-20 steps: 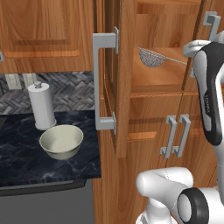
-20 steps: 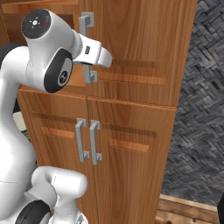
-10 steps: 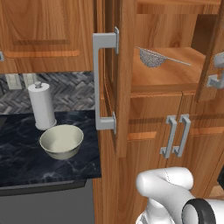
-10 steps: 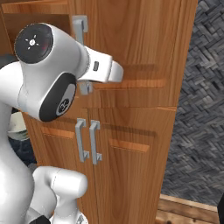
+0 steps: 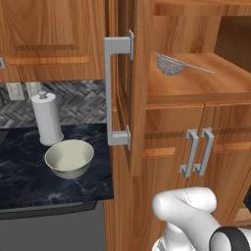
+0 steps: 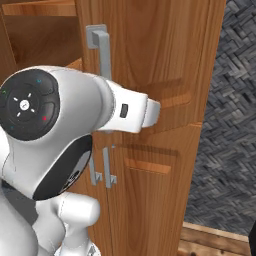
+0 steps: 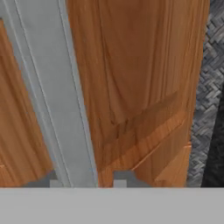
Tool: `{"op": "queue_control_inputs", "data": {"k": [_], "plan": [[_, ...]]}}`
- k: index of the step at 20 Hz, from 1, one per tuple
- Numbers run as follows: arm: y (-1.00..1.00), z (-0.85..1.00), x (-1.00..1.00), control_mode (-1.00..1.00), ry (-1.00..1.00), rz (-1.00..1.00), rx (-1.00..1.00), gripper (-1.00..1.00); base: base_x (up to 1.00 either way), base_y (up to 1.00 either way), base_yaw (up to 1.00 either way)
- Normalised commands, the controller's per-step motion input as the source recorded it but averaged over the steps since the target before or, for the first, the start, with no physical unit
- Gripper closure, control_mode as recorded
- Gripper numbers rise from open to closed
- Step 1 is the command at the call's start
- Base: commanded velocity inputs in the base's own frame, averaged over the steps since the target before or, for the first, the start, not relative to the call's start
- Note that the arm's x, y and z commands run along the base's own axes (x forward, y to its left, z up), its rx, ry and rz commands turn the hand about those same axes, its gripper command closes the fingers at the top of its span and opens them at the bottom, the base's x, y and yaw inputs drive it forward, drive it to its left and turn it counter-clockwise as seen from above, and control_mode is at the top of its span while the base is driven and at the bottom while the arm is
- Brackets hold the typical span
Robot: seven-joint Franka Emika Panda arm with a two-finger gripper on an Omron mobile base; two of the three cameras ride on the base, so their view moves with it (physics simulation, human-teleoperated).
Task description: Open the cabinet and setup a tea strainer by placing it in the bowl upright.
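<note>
The cabinet stands open. Its left door (image 5: 135,88) is seen edge-on with its long grey bar handle (image 5: 116,90). Its right door (image 6: 150,55) is swung out toward me with its handle (image 6: 102,47). The silver mesh tea strainer (image 5: 170,64) lies on the open shelf, its thin handle pointing right. The cream bowl (image 5: 69,158) sits empty on the dark counter, left of the cabinet. In the hand view, my gripper (image 7: 87,183) is right up against the right door's grey bar (image 7: 57,96). The bar runs between the two parted fingertips (image 7: 119,183), and nothing is gripped.
A paper-towel roll (image 5: 47,117) stands behind the bowl on the black marble counter (image 5: 29,186). Two shorter doors with short grey handles (image 5: 197,152) sit under the shelf. My own big arm joint (image 6: 45,135) blocks much of the right base view.
The right door has swung further open with my hand at its handle. The arm has moved right, out of the left base view. The fingers have parted from their earlier shut state.
</note>
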Motion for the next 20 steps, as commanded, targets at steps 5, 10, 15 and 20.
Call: {"op": "queue_control_inputs", "data": {"k": [5,10,15,20], "plan": [[-0.31,0.05,-0.62,-1.00,0.00,0.00,0.00,1.00,0.00,0.00,0.00],[0.10,0.06,-0.21,-1.00,0.00,0.00,-0.01,-1.00,0.00,0.00,0.00],[0.12,0.20,-0.57,-1.00,0.03,-0.10,-0.08,-1.00,0.00,0.00,0.00],[0.27,0.21,-0.68,-1.00,0.06,-0.19,-0.17,-1.00,0.00,0.00,0.00]]}}
